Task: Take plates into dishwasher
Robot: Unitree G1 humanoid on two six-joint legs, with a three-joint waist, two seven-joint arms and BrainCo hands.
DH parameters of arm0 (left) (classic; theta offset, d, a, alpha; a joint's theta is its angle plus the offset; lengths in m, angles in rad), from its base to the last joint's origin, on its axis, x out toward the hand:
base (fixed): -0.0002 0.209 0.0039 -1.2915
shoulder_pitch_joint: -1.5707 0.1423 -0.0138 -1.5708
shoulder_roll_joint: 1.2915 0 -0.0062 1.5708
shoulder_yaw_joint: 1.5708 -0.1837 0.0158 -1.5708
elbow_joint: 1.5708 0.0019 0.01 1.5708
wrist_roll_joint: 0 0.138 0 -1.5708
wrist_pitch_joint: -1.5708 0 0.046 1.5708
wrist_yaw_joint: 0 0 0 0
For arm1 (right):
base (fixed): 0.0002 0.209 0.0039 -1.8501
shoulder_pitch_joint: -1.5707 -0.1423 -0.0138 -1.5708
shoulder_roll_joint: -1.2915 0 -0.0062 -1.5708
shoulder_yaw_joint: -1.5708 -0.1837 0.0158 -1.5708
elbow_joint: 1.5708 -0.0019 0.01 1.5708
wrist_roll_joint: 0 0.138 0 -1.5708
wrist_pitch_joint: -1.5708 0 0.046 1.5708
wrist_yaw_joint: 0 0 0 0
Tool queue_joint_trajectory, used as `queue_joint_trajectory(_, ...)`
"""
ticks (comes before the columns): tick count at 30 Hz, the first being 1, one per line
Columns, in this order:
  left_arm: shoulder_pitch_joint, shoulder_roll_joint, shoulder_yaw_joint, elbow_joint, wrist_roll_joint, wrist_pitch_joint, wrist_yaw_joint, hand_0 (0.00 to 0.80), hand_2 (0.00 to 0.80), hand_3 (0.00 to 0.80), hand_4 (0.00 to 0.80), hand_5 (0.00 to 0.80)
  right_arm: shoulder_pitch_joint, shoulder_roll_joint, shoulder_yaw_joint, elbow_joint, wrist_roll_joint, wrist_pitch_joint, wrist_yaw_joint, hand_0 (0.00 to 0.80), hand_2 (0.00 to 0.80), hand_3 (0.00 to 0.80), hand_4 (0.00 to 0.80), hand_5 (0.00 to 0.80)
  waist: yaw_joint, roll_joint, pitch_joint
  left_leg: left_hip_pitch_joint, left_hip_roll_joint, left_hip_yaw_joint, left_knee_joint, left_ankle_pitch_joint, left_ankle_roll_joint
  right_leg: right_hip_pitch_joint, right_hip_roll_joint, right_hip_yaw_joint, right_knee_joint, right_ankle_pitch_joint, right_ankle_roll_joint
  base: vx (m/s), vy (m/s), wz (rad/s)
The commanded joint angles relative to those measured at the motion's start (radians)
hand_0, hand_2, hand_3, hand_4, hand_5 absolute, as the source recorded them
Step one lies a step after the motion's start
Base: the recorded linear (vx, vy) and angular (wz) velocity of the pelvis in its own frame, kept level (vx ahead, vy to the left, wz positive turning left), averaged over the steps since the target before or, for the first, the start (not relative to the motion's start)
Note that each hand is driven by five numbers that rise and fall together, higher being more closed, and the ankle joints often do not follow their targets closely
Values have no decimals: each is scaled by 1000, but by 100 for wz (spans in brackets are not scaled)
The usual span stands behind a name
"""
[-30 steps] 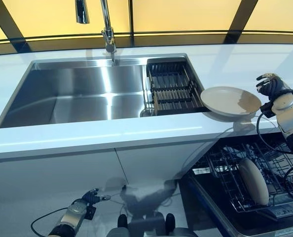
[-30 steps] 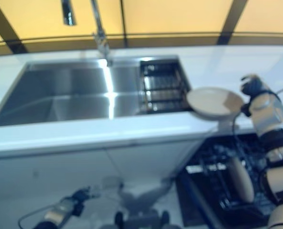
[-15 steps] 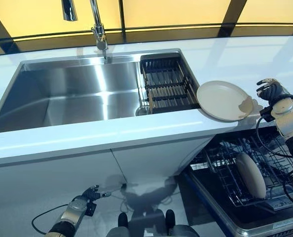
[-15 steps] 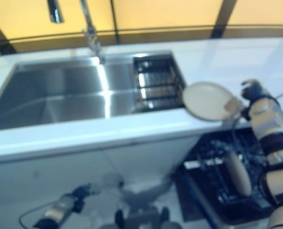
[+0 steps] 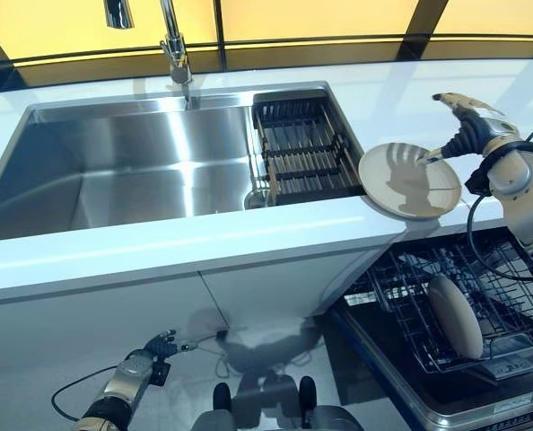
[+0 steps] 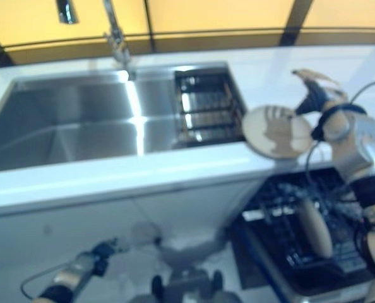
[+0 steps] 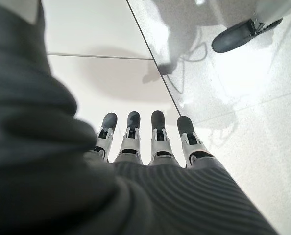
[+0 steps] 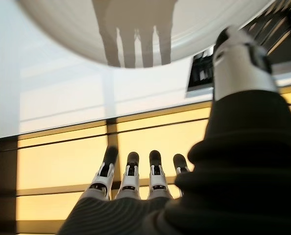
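A beige plate [image 5: 408, 180] lies on the white counter [image 5: 204, 242] to the right of the sink, partly over the counter's front edge. My right hand [image 5: 468, 130] is open, fingers straight, raised just above the plate's right rim and apart from it; its shadow falls on the plate. The plate's upper face shows in the right wrist view [image 8: 135, 29]. A second beige plate [image 5: 457, 316] stands on edge in the open dishwasher's lower rack [image 5: 401, 305]. My left hand [image 5: 154, 346] hangs low near the floor, open and empty.
A steel sink [image 5: 114, 171] with a tap [image 5: 172, 45] fills the left counter. A dark dish rack [image 5: 304, 148] sits in the sink's right end, next to the plate. White cabinet fronts [image 5: 114, 332] are below the counter.
My right hand has risen and opened from curled beside the plate's right edge to straight fingers above the rim. The camera has shifted slightly. The plate and left hand stay put.
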Motion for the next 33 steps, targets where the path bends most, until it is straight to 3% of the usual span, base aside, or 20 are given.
queue_joint_trajectory(1,-42,45,-5,5,36,-25,-15,0,0,0,0,0,-19,-78,28,-42,-53,-39,31,0,0,0,0,0,-7,-22,-47,57,-22,-2,10,-85,30,28,-44,-27,5,-19,79,0,0,0)
queue_joint_trajectory(11,-9,50,28,16,61,-54,-36,0,0,0,0,0,24,-107,-15,-163,56,29,209,0,0,0,0,0,-11,-36,-65,68,-22,7,4,-84,30,34,-43,-31,5,-20,83,-1,1,0)
queue_joint_trajectory(26,-6,66,41,12,76,-66,-62,0,0,0,0,0,92,-120,-78,-193,153,70,305,0,0,0,0,0,-23,-47,-79,79,-20,21,1,-85,30,38,-40,-27,5,-15,87,-2,-3,0)
queue_joint_trajectory(27,-5,2,29,38,88,-29,30,0,0,0,0,0,130,-93,-125,-237,135,101,325,0,0,0,0,0,-22,-54,-79,76,-21,21,6,-89,31,38,-37,-29,5,-13,89,-28,-75,0)
queue_joint_trajectory(28,0,-17,15,42,115,-84,42,0,0,0,0,0,156,-89,-145,-255,129,110,324,0,0,0,0,0,-17,-58,-77,75,-20,19,7,-89,29,37,-35,-30,5,-13,90,-43,-89,-1)
queue_joint_trajectory(30,9,-43,-5,62,110,-111,86,0,0,0,0,0,187,-67,-148,-260,117,102,304,0,0,0,0,0,-20,-63,-68,77,-18,13,3,-88,26,37,-31,-29,5,-14,90,-24,-46,-4)
queue_joint_trajectory(32,7,-98,-30,211,80,-261,123,0,0,0,0,0,257,-10,-166,-277,82,72,279,0,0,0,0,0,-33,-81,-60,83,-13,26,4,-94,28,40,-28,-23,5,-13,85,-11,-60,-5)
queue_joint_trajectory(33,12,-114,-42,210,75,-260,148,0,0,0,0,0,244,-21,-138,-276,103,77,269,0,0,0,0,0,-35,-85,-58,86,-12,31,4,-92,27,41,-29,-21,5,-9,86,-7,-41,-5)
